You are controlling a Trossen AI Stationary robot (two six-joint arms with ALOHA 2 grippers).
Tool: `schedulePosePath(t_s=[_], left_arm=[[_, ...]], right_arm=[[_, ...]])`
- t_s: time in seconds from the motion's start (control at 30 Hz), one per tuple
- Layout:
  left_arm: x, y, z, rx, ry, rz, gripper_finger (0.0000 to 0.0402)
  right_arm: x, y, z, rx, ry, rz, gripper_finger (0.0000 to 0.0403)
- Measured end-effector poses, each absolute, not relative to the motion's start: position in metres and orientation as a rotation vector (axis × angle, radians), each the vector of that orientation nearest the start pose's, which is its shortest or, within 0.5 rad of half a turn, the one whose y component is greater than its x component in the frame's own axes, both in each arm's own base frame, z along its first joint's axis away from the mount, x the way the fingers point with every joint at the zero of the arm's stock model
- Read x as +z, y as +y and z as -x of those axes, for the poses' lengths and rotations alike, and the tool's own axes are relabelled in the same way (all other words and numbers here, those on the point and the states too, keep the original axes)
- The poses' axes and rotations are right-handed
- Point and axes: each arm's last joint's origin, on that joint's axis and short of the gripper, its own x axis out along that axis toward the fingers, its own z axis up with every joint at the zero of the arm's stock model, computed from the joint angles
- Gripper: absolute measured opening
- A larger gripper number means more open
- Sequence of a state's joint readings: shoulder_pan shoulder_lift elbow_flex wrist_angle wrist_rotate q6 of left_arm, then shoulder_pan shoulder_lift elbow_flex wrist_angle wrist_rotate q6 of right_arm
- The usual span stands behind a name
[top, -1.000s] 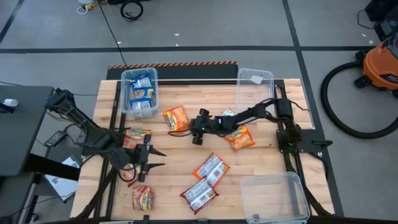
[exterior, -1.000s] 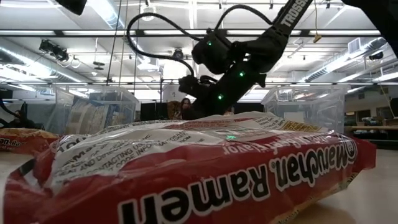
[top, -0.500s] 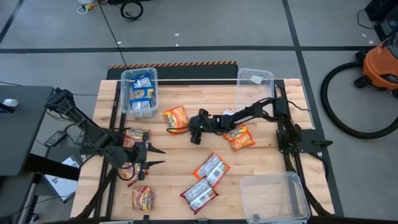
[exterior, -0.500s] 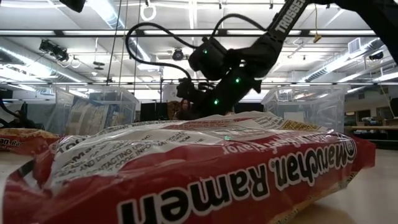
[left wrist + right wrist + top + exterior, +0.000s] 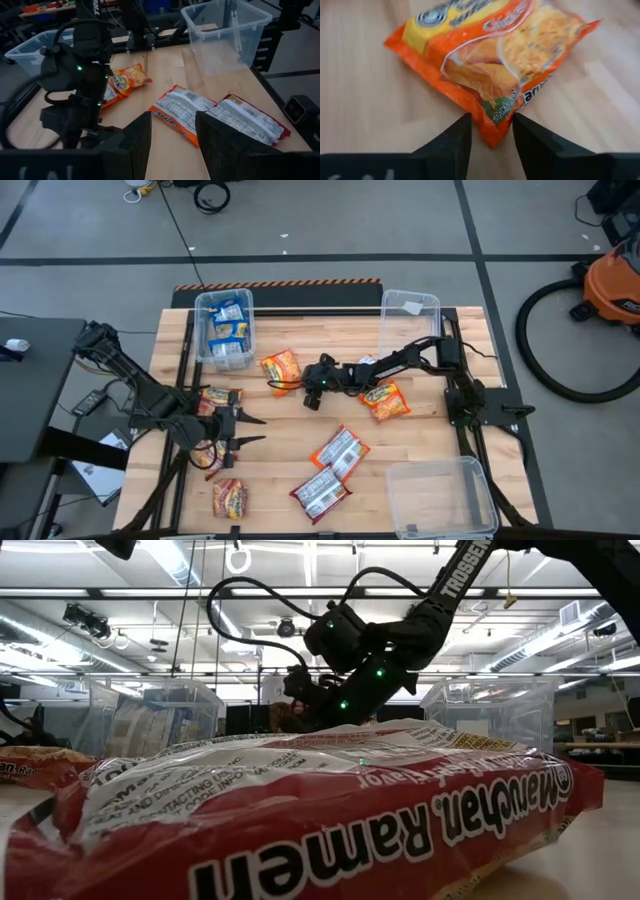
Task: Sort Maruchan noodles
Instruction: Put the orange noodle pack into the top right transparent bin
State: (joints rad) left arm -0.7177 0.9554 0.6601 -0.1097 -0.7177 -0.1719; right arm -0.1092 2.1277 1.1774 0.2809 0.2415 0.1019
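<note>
Wooden table (image 5: 420, 435); grey floor (image 5: 330, 220), likely concrete.

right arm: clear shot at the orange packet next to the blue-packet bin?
Probably yes. The right claw already straddles a corner of the orange plastic ramen packet, fingers open on either side, and nothing lies on or against it. The clear plastic bin of blue packets stands apart from it.

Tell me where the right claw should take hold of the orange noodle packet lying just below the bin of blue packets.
Grip the orange packet at its near corner, the flat crimped seam pointing toward the right claw. Come in low from the packet's right side, as seen from above, where the claw already sits. The packet lies flat on the table, so its thin seam edge fits between the fingers better than the puffed middle.
</note>
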Motion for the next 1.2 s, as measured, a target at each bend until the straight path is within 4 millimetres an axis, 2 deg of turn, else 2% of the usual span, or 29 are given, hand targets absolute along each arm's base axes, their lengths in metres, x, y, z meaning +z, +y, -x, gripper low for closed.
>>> schedulePosePath(t_s=[0.27,0.47,0.7,0.8,0.9,1.2], left_arm=[[0.27,-0.118,-0.165,0.035,0.301,-0.097,0.0159],[0.27,-0.117,-0.164,0.043,0.298,-0.128,0.016],[0.283,-0.108,-0.153,0.036,0.253,-0.118,0.016],[0.287,-0.1,-0.145,0.038,0.255,-0.12,0.016],[0.287,-0.094,-0.138,0.053,0.274,-0.131,0.016],[0.291,-0.088,-0.131,0.064,0.258,-0.122,0.016]], right_arm=[[0.105,-0.055,-0.423,-0.401,0.634,-0.06,0.0081],[0.105,-0.058,-0.423,-0.424,0.629,-0.102,0.0012],[0.108,-0.057,-0.422,-0.44,0.615,-0.158,0.0006],[0.123,-0.049,-0.422,-0.428,0.579,-0.179,0.0005],[0.146,-0.039,-0.422,-0.399,0.523,-0.179,0.0004],[0.238,-0.018,-0.4,-0.367,0.322,-0.158,0.0002]])
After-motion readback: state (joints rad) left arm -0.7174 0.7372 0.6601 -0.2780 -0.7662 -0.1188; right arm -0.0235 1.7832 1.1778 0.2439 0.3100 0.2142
